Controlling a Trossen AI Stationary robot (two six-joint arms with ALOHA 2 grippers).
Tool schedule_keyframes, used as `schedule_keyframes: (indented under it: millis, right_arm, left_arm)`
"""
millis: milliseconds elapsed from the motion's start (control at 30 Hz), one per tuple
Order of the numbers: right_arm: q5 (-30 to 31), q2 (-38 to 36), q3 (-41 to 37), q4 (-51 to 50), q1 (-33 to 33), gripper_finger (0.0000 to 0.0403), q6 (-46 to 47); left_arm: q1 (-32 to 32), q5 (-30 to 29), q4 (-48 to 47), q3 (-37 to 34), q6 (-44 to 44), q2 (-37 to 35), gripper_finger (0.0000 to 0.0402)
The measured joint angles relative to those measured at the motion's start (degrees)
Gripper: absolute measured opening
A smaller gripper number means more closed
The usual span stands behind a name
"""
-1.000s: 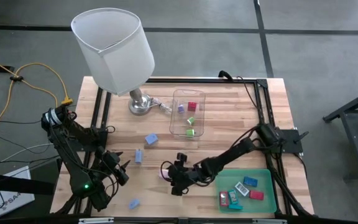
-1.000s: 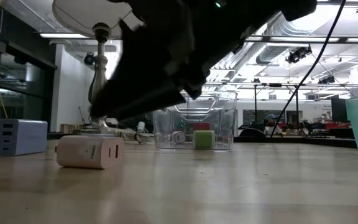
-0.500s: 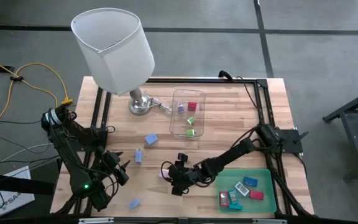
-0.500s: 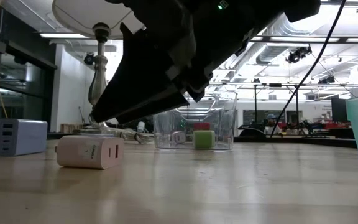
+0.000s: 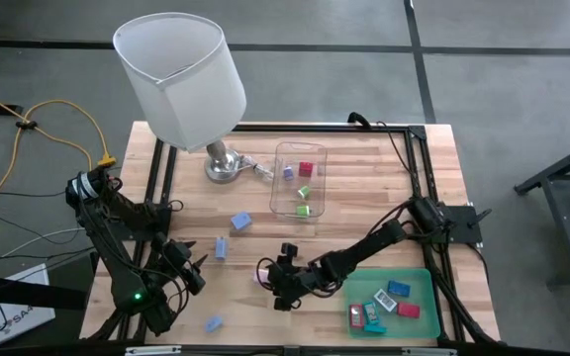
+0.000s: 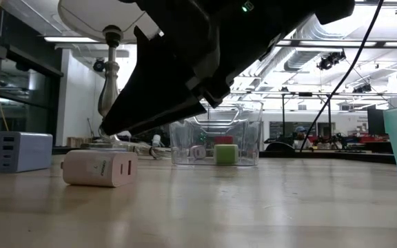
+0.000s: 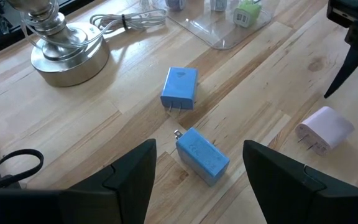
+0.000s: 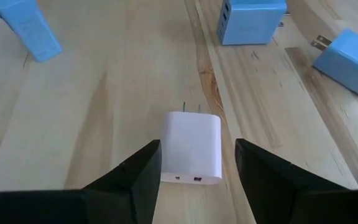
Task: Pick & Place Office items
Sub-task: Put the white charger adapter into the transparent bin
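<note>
Roughly mid-table toward the near edge: right gripper (image 5: pixel 273 284) hovering with fingers parted and empty, straddling the pale pink charger (image 8: pixel 191 148). Left gripper (image 5: pixel 188 273) waiting near the near-left corner, likewise parted and empty. Clear plastic box (image 5: pixel 299 180) near the far edge, green tray (image 5: pixel 426 280) at the near-right corner, both already holding small items. Charger probably light, rigid, smooth-sided; best pinched across its flat faces, clear of the prongs. Hard to make out from above: charger mostly hidden under the gripper. Two blue chargers (image 7: pixel 180 87) lying loose near the left gripper.
</note>
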Motion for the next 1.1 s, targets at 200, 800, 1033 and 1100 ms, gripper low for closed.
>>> schedule_keyframes:
  millis: [200, 800, 1033, 1100]
  right_arm:
    - [-0.10, -0.01, 0.00, 0.01, -0.66, 0.0192, -0.31]
    - [-0.48, -0.14, 0.00, 0.92, -2.47, 0.0192, -0.33]
    - [-4.85, -0.17, 0.00, 1.73, -2.56, 0.0192, -0.35]
    - [-4.93, -0.17, 0.00, 1.75, -2.60, 0.0192, -0.35]
  left_arm:
    - [0.00, 0.00, 0.00, 0.00, 0.00, -0.01, 0.0232]
    - [0.00, -0.02, 0.00, 0.00, 0.00, 0.01, 0.0232]
    - [0.00, -0.01, 0.00, 0.00, 0.00, 0.00, 0.0232]
    - [0.00, -0.02, 0.00, 0.00, 0.00, -0.01, 0.0232]
